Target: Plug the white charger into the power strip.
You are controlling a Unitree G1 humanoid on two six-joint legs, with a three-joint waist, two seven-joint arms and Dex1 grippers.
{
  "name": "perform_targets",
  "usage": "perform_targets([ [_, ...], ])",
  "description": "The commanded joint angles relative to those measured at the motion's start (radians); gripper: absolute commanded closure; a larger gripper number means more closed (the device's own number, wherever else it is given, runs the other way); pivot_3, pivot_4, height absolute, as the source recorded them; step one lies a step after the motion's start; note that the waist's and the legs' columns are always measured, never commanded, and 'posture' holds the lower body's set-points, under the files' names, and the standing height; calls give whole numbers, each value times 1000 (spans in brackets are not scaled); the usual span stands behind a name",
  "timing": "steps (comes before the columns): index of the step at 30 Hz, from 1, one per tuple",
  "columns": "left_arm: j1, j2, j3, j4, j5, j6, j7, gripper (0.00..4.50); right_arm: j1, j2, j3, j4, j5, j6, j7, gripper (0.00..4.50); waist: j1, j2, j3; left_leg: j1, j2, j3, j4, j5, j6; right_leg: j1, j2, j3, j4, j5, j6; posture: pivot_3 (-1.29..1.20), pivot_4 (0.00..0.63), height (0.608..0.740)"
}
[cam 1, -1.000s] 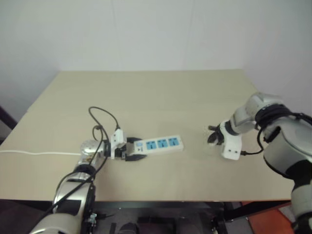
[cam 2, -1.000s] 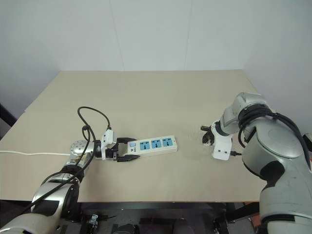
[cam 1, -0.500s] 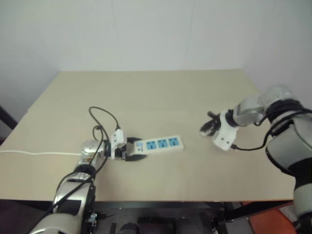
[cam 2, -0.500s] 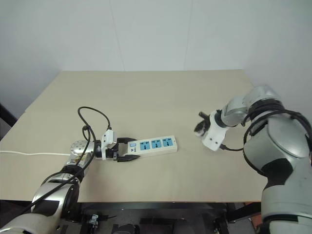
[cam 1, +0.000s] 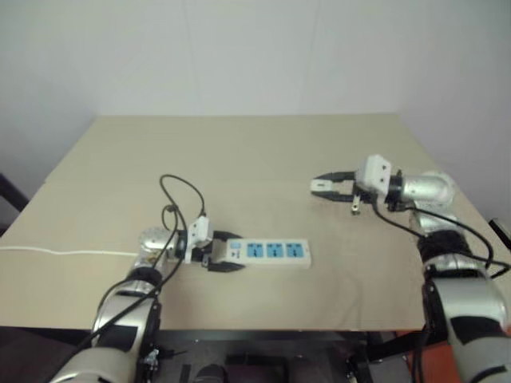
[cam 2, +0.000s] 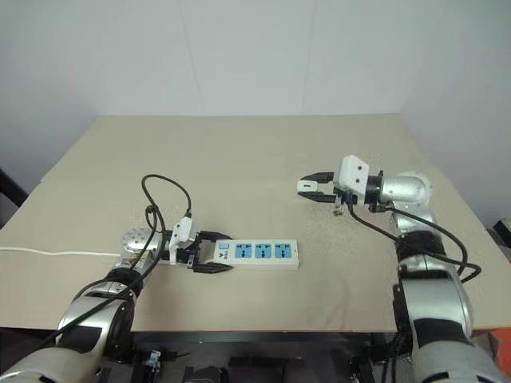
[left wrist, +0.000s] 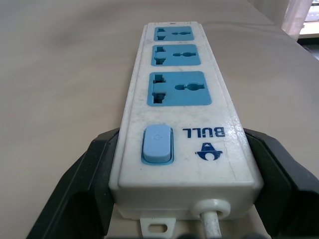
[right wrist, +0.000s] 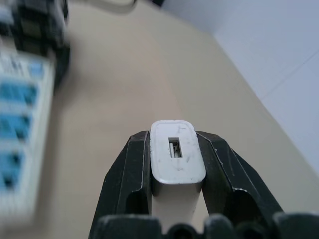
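The charger (right wrist: 176,158) sits clamped between the right fingers (right wrist: 130,175), above the surface (cam 2: 239,152); the left fingers (left wrist: 87,174) grip the strip's (left wrist: 182,124) switch end.

L hand (cam 1: 217,257) on power strip (cam 1: 268,252) end; R hand (cam 1: 326,186) aloft w/ charger.

"BULL" on the power strip (left wrist: 182,107)
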Motion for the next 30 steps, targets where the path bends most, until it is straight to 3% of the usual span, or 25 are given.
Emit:
perform_targets([
  [1, -19, -6, -56, -1, -5, -10, -15, 1217, 67, 3, -41, -325, 170, 342, -82, 3363, 3, 0, 0, -1, 0, 0, 0, 0, 0, -1, 0, 0, 0, 0, 0, 0, 150, 740],
  [6, -32, -4, -92, 5, -24, -8, -15, 1217, 160, 48, -31, -586, 293, 632, -205, 3363, 10, 0, 0, -2, 0, 0, 1, 0, 0, -2, 0, 0, 0, 0, 0, 0, 150, 740],
  [12, -33, 0, -102, 6, -36, -8, -15, 1217, 222, 117, 26, -699, 297, 712, -258, 3363, 19, 0, 0, -5, 0, 0, 1, 0, 0, -6, 0, 0, 0, 0, 0, 0, 150, 740],
  [30, -9, 11, -106, -7, -60, 5, -15, 1217, 172, 239, 134, -417, 203, 587, -100, 3363, 23, 0, 0, -6, 0, 1, 1, 0, 0, -8, 1, 0, 1, 0, 0, 0, 150, 740],
])
